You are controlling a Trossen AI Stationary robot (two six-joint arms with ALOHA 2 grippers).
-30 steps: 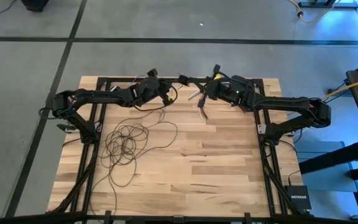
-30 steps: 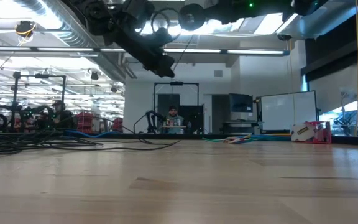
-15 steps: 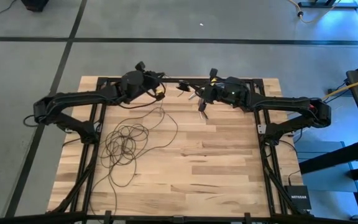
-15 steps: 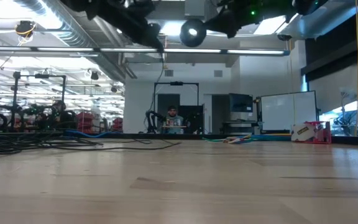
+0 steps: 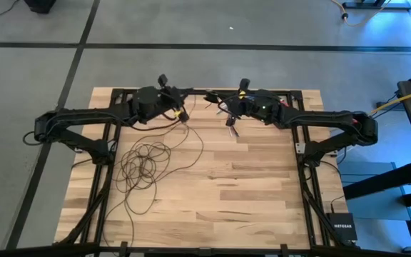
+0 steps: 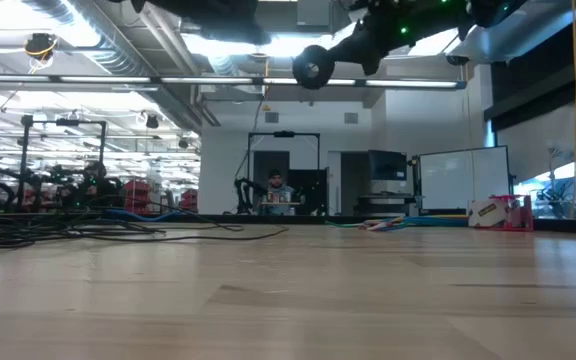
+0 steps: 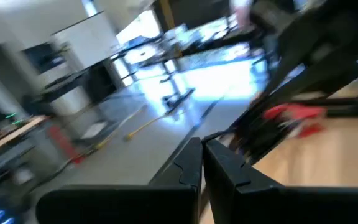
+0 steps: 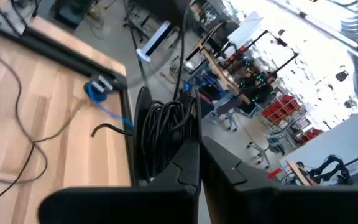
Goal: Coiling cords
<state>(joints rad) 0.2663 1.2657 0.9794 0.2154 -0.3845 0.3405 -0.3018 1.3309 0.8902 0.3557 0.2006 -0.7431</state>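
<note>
Dark cord point(image 5: 145, 165) lies mostly in a loose tangle on the table's point(image 5: 248, 185) left half. Right gripper point(image 8: 197, 144) is shut; left gripper point(image 7: 202, 160) looks pinched on a strand. If you pull apart now, expect the tangle to knot and snag.

Both arms reached inward along the worktop's far edge, raised above it. The left tool point(image 5: 183, 114) and the right tool point(image 5: 211, 97) were near each other at mid-edge, each with its fingers point(image 7: 194, 163) pressed together.
</note>
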